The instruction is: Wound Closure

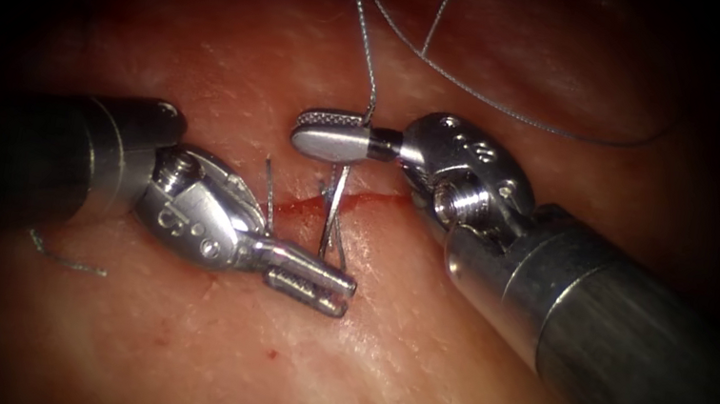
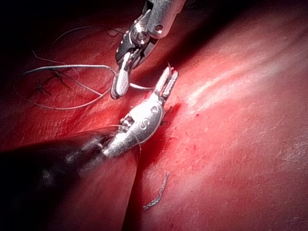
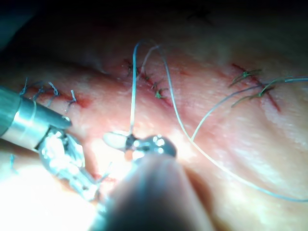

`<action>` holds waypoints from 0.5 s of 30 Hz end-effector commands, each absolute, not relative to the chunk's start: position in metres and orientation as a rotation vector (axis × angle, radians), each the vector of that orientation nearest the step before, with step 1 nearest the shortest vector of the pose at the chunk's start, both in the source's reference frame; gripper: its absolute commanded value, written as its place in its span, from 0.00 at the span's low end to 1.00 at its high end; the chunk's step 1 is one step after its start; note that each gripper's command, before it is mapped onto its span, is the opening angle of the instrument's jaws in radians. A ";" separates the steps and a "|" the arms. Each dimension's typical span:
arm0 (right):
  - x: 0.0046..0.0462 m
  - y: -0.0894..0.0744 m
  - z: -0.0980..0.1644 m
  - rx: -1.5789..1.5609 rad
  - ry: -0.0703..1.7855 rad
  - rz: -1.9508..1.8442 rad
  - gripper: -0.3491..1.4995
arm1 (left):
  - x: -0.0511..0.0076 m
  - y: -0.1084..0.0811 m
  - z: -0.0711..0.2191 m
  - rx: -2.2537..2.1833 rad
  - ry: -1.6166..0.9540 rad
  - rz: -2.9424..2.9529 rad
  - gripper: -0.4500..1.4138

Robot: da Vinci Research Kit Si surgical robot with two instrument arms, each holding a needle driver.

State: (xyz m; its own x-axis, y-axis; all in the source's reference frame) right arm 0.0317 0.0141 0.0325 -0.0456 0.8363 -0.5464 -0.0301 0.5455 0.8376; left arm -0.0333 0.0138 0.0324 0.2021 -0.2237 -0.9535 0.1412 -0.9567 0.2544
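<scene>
Nearest us, our left tool (image 1: 313, 283) sits at seven o'clock from the cut (image 1: 350, 201), jaws a little apart, tips just beside the thread ends (image 1: 331, 217) that stand up out of the tissue (image 1: 411, 365). A loose cut piece of thread (image 1: 66, 260) lies well off at nine o'clock. Further back, our right tool (image 1: 332, 135) comes in from four o'clock with jaws clamped just above the cut; the thread (image 1: 368, 59) runs up to twelve o'clock and curls away toward two. We can't make out the needle, so we can't say if it's in the tissue. The risk, as we judge it: the right tool is gripping close to the wound, so a sharp tug could tear the wound edge, and the left tool's open tips could snag the standing ends.
</scene>
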 end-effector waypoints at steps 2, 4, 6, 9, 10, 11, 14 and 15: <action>0.0318 0.015 0.033 0.727 1.463 0.815 0.00 | -0.0336 0.014 0.033 2.184 -0.099 -1.851 0.00; 0.0313 0.015 0.032 0.718 1.467 0.819 0.00 | -0.0334 0.014 0.032 2.208 0.001 -1.961 0.31; 0.0311 0.016 0.032 0.714 1.467 0.824 0.00 | -0.0333 0.014 0.032 2.213 0.050 -2.004 0.43; 0.0302 0.016 0.032 0.693 1.465 0.839 0.00 | -0.0329 0.014 0.032 2.185 0.115 -2.187 0.71; 0.0301 0.016 0.032 0.685 1.465 0.847 0.00 | -0.0328 0.014 0.032 2.173 0.104 -2.221 0.77; 0.0299 0.016 0.032 0.678 1.452 0.843 0.00 | -0.0326 0.014 0.032 2.155 0.082 -2.264 0.81; 0.0298 0.016 0.032 0.665 1.434 0.845 0.00 | -0.0324 0.014 0.032 2.141 0.061 -2.301 0.83; 0.0296 0.016 0.032 0.652 1.425 0.848 0.00 | -0.0320 0.014 0.032 2.126 0.040 -2.346 0.85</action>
State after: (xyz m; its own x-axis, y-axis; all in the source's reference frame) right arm 0.0290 0.0151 0.0319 -0.0494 0.8229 -0.5661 -0.1133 0.5585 0.8217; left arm -0.0316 0.0143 0.0313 -0.0992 0.0361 -0.9944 -0.0011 -0.9993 -0.0362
